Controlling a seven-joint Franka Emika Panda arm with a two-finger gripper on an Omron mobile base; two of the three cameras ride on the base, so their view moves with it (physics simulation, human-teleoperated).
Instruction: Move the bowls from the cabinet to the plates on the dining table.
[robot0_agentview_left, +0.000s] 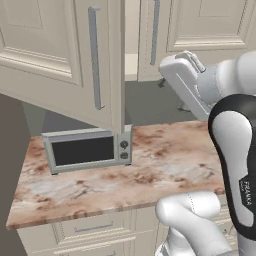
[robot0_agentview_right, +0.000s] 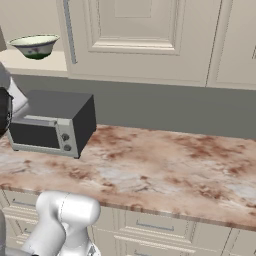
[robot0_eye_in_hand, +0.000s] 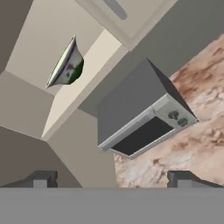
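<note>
The wide cream-white bowl (robot0_agentview_right: 35, 45) with a dark green base stands upright on the beige shelf (robot0_agentview_right: 37, 63) of the cabinet (robot0_agentview_left: 55, 45), whose left door hangs open. In the rolled hand view this bowl (robot0_eye_in_hand: 67, 65) appears tilted at the upper left, well away from my gripper (robot0_eye_in_hand: 111, 179). The gripper is open, its fingertips (robot0_eye_in_hand: 41, 178) set wide apart with nothing between them. My white arm (robot0_agentview_left: 187, 82) reaches up in front of the cabinet opening. The olive-tan bowl, the plates and the dining table are out of view.
A grey microwave (robot0_agentview_left: 87, 150) sits on the pink-brown marbled counter (robot0_agentview_left: 165, 165) below the cabinet, just under the shelf. The open door with its long grey handle (robot0_agentview_left: 95, 57) juts out over the microwave. Cream drawer fronts (robot0_agentview_right: 150, 227) run under the counter edge.
</note>
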